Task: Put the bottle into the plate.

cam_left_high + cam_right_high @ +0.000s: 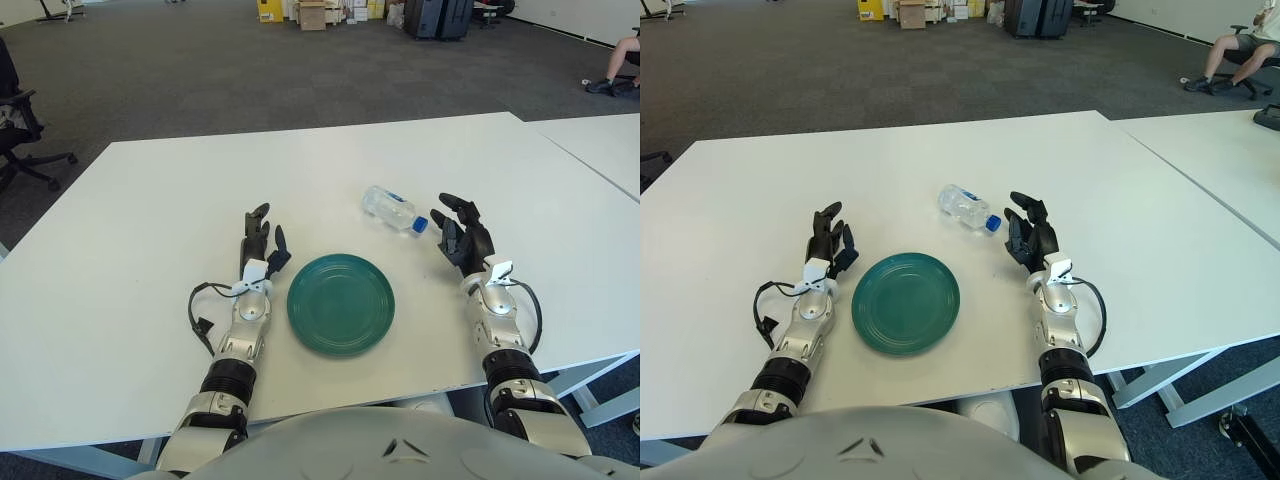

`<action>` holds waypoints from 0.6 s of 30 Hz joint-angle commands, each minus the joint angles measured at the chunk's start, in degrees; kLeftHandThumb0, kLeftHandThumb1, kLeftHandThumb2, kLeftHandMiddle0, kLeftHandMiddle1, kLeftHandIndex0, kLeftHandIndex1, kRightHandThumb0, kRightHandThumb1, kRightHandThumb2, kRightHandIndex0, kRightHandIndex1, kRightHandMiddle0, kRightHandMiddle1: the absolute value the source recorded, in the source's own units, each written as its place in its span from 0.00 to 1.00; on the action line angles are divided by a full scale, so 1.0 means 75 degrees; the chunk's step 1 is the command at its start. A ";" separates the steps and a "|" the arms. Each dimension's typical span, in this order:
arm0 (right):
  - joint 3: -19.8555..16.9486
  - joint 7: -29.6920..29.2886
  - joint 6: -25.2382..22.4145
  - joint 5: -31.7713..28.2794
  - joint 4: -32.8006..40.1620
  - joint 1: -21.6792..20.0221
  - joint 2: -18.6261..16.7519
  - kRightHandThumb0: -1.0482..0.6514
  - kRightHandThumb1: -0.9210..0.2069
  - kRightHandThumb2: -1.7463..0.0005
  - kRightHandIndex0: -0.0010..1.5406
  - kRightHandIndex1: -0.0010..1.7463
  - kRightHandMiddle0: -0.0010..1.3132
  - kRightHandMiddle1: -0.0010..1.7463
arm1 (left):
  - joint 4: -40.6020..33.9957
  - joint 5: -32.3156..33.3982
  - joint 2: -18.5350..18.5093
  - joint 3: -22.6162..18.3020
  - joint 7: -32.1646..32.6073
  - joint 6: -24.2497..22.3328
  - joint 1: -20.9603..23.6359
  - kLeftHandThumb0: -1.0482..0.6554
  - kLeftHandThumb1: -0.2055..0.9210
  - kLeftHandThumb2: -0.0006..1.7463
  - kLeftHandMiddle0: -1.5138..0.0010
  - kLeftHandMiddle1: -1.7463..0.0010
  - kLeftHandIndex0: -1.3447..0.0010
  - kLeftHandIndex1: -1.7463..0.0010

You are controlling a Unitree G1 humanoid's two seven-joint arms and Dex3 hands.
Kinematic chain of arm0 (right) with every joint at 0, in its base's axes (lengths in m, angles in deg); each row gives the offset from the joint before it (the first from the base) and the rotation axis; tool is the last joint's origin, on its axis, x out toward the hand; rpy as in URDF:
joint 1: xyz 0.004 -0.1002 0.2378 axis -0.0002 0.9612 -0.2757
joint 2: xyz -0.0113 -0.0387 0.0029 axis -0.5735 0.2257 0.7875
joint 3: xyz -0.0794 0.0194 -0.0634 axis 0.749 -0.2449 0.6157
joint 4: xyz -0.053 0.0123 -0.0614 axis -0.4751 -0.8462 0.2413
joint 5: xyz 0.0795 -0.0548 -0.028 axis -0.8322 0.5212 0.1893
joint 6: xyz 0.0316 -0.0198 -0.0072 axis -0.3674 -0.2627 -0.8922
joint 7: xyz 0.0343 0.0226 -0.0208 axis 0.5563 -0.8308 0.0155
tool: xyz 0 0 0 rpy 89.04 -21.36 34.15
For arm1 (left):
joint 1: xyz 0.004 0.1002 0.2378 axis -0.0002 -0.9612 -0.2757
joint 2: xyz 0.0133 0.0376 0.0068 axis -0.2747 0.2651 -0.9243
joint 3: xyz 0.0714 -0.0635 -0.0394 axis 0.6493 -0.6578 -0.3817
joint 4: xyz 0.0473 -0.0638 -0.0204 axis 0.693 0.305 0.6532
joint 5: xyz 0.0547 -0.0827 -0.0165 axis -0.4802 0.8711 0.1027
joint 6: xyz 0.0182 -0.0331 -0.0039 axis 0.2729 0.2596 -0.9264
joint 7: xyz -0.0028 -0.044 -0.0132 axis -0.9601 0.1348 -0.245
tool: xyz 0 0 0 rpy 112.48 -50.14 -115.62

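- The bottle [394,209] lies on its side on the white tabletop [150,250], clear plastic with a blue cap pointing toward the robot's right.
- It sits beyond the far right edge of the green plate [341,303], near it but not touching, and nothing holds it.
- The plate lies flat near the front edge of the tabletop, between the two arms, with nothing on it.
- The right robot hand [460,233] is just to the right of the bottle's cap, close beside it but apart from it; its dark fingers are spread and slightly curved, gripping nothing.
- The left robot hand [259,241] shows just left of the plate, fingers pointing away from the robot and loosely extended, holding nothing.
- A second white table [600,150] stands to the right, and an office chair [18,125] stands on the grey carpet at the far left.
- Boxes [312,12] are stacked at the far end of the room.
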 commanded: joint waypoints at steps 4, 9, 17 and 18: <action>-0.0023 0.0094 -0.0150 -0.0156 0.0407 0.0008 0.0047 0.24 0.00 0.57 0.24 0.09 0.00 0.45 | 0.0496 -0.0167 -0.0320 0.0043 -0.0050 0.0311 -0.0029 0.13 1.00 0.50 0.72 0.99 1.00 0.51; -0.0035 0.0178 -0.0263 -0.0250 0.0551 0.0032 0.0032 0.24 0.00 0.58 0.25 0.09 0.00 0.47 | 0.0677 -0.0202 -0.0396 0.0016 -0.0006 0.0529 0.0002 0.13 1.00 0.50 0.71 0.99 1.00 0.51; 0.0009 0.0246 -0.0365 -0.0258 0.0758 0.0072 0.0058 0.23 0.00 0.59 0.25 0.10 0.00 0.48 | 0.1073 -0.0063 -0.0493 -0.0126 -0.0010 0.0817 0.0086 0.15 1.00 0.49 0.71 0.99 1.00 0.51; 0.0015 0.0230 -0.0380 -0.0244 0.0815 0.0081 0.0055 0.23 0.00 0.59 0.25 0.10 0.00 0.48 | 0.1111 -0.0037 -0.0494 -0.0143 -0.0010 0.0837 0.0095 0.15 1.00 0.49 0.71 0.99 1.00 0.51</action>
